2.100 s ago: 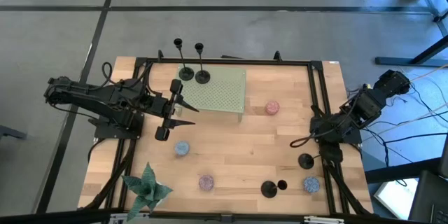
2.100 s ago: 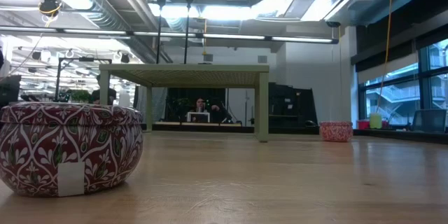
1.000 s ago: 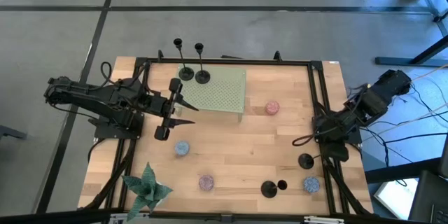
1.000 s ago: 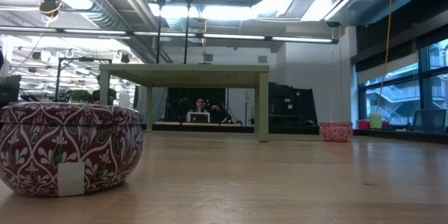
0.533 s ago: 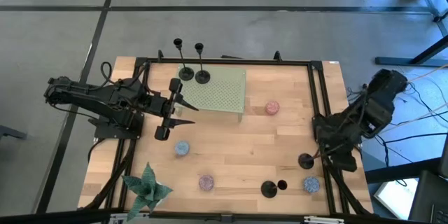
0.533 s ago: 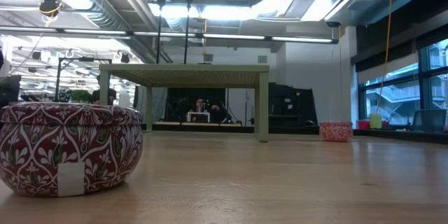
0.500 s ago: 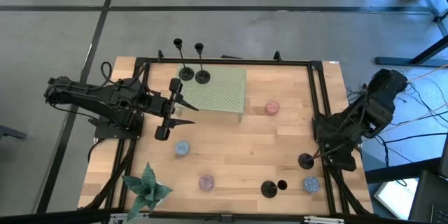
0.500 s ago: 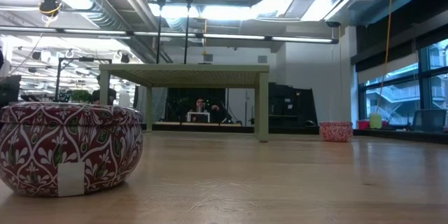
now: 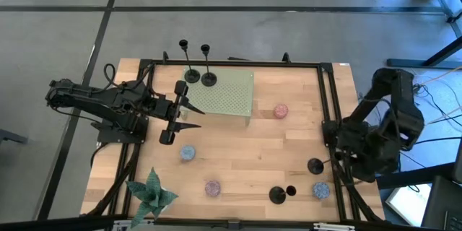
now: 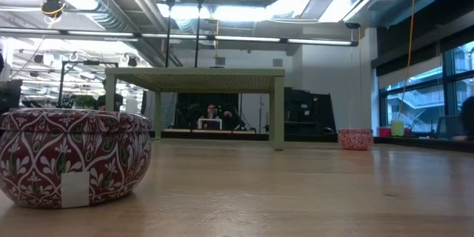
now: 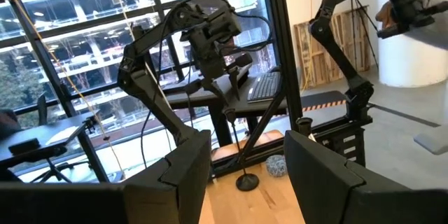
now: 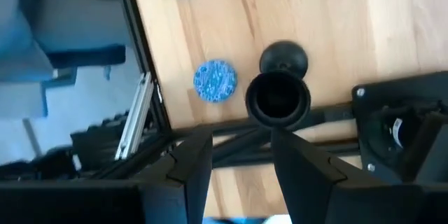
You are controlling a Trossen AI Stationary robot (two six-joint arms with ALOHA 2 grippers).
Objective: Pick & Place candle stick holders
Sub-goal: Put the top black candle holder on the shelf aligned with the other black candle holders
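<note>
Two black candlestick holders [image 9: 192, 76] [image 9: 208, 79] stand by their round bases on the far left corner of the green platform [image 9: 227, 94]. Two more stand by their bases on the table near the front right: one [image 9: 315, 166] by the right arm, one [image 9: 277, 195] nearer the front edge. My right gripper [image 12: 241, 161] is open and points down over the first of these; its cup [image 12: 278, 98] shows just ahead of the fingers, untouched. My left gripper [image 9: 189, 115] is open and empty, level beside the platform's left side.
Small round tins lie about: blue [image 9: 187, 153], blue [image 9: 321, 189], pink [image 9: 281, 110], purple [image 9: 212, 187]. A green plant [image 9: 151, 193] stands at the front left. A black frame [image 9: 328, 115] runs along the table's edges. A red patterned tin [image 10: 70, 155] fills the low view's left.
My right arm has swung toward the table's near edge and its wrist has tipped down, so the gripper now stands over the holder at the front right. The holders have stayed in place.
</note>
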